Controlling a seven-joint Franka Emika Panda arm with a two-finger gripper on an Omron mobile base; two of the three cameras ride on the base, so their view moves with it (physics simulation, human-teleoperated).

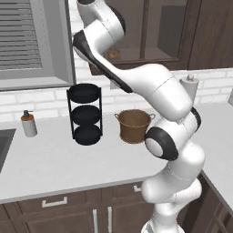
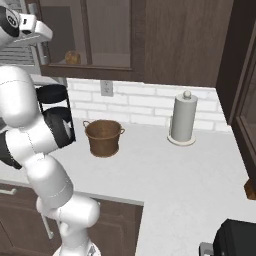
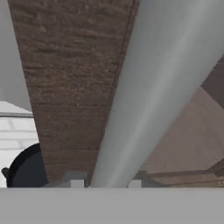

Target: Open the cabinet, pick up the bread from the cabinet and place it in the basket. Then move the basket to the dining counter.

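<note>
Toward the back, on the white table (image 1: pixel 54 164) that carries the things, stands the basket (image 1: pixel 134 126), a round brown woven bucket with two small loop handles at its rim. We see it upright, and from the right base view its inside looks bare, though we cannot see down to the bottom. Just to its left in the left base view is a black three-tier rack (image 1: pixel 85 113), its round trays dark and without anything we can make out on them. Farther left a small soap dispenser (image 1: pixel 29 124) sits near the edge of a sink (image 1: pixel 3 145). To the right of the basket, well apart, a paper towel roll (image 2: pixel 182 120) stands upright on its holder against the white brick wall.

Above and behind, the dark brown cabinet (image 2: pixel 107 35) hangs on the wall with its glass-panelled doors. Through the glass we see the bread (image 2: pixel 73 57), a small golden-brown loaf lying on the cabinet's lower shelf, near its left end.

The pincer (image 3: pixel 106 183) is raised to the cabinet door. In the hand view the long silver bar handle (image 3: pixel 162 87) runs between the two finger tips (image 3: pixel 77 183), with the wooden door frame just behind it. The tips sit close on either side of the bar, but we cannot tell whether they are pressing on it.

A window with blinds (image 1: pixel 27 36) fills the wall at far left.
</note>
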